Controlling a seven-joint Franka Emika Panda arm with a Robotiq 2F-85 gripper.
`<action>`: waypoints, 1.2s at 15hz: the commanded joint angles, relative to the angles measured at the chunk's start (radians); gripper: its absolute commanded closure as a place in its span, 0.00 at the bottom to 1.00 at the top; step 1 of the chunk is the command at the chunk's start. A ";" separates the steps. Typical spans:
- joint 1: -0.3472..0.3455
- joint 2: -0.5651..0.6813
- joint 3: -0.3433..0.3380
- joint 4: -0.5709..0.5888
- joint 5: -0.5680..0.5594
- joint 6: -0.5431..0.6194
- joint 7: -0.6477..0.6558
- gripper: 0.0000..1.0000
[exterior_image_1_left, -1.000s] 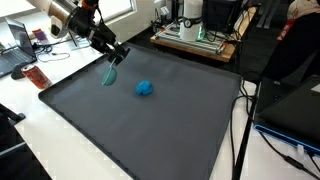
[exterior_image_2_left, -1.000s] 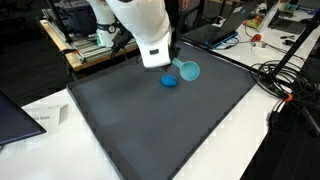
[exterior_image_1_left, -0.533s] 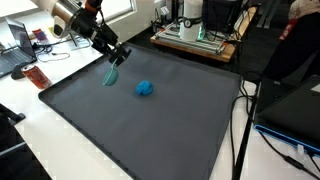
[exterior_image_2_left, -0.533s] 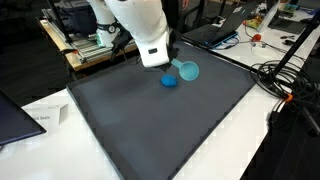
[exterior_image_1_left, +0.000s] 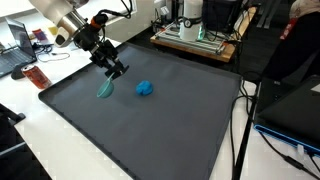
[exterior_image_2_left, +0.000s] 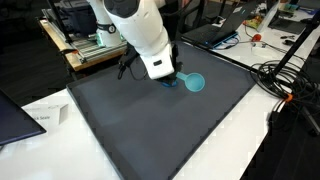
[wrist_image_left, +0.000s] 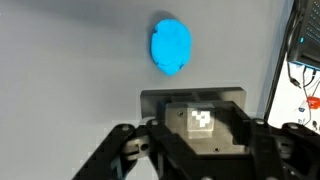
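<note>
Dark mat (exterior_image_1_left: 150, 130) spread under the claw (exterior_image_1_left: 114, 72), whose jaws were pinched on a teal scoop (exterior_image_1_left: 104, 90) hanging low near the mat's edge. The arm slanted down from above that edge. A blue ball (exterior_image_1_left: 145, 88) sat near, with bare mat beyond it.

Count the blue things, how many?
2. A blue rounded lump lies on the dark grey mat; a lighter turquoise scoop is held in the gripper beside it. None seems hidden.
</note>
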 joint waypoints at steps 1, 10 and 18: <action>-0.030 -0.034 0.024 -0.099 0.082 0.105 -0.117 0.65; -0.047 -0.120 0.011 -0.286 0.262 0.274 -0.320 0.65; -0.033 -0.251 -0.063 -0.451 0.358 0.300 -0.410 0.65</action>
